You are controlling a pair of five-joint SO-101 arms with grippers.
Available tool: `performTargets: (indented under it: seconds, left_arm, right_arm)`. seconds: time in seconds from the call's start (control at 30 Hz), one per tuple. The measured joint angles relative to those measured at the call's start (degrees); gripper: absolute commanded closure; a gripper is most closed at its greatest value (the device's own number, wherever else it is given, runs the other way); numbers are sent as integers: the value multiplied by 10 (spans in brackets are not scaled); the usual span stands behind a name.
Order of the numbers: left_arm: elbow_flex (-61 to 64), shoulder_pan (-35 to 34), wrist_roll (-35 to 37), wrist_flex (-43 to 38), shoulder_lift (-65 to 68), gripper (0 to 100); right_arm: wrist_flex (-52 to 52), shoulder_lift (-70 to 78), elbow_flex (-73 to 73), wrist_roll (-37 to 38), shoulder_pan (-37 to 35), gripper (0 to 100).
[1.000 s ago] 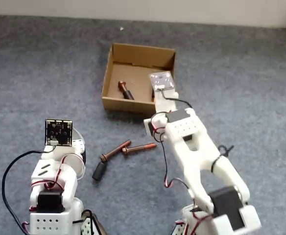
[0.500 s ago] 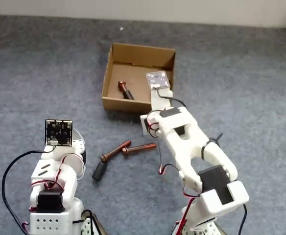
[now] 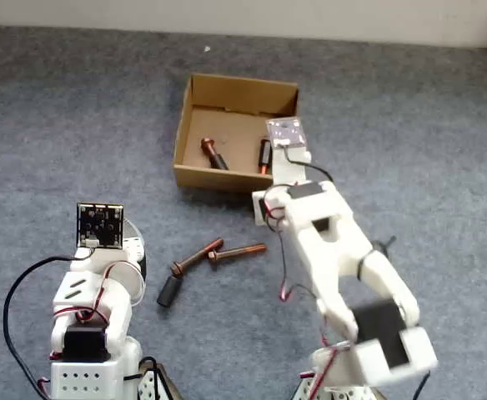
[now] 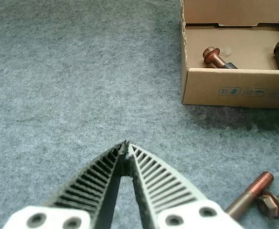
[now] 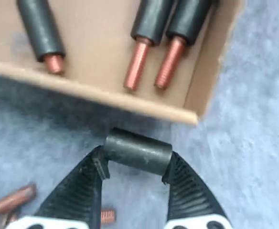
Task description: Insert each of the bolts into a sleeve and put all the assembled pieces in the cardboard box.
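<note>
We see right gripper (image 5: 135, 161) clamping black sleeve (image 5: 137, 151) just outside cardboard box (image 5: 96, 98); left gripper (image 4: 126, 155) pinched together on nothing, well apart from box.

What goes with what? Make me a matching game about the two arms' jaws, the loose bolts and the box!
Things:
1. left jaws
2. right jaws
3. loose bolts
4. cardboard box

States:
A. lying on the grey carpet
B. closed on a black sleeve
C. has sleeved bolts inside
D. shut with nothing between them

Pairs: 1-D, 2-B, 3-A, 4-C
</note>
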Motion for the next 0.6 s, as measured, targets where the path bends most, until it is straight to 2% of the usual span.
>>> performTargets:
  seconds: [0.2, 0.33, 0.47, 0.6]
  left_arm:
    - [0, 0, 0, 0, 0, 993]
    - [0, 0, 0, 0, 0, 993]
    - [0, 0, 0, 0, 0, 993]
    - [0, 0, 0, 0, 0, 993]
  right_arm:
    - [54, -172, 101, 0, 0, 992]
    - [98, -232, 155, -4, -1, 992]
    - [166, -244, 161, -78, 12, 985]
    - [210, -244, 161, -122, 29, 804]
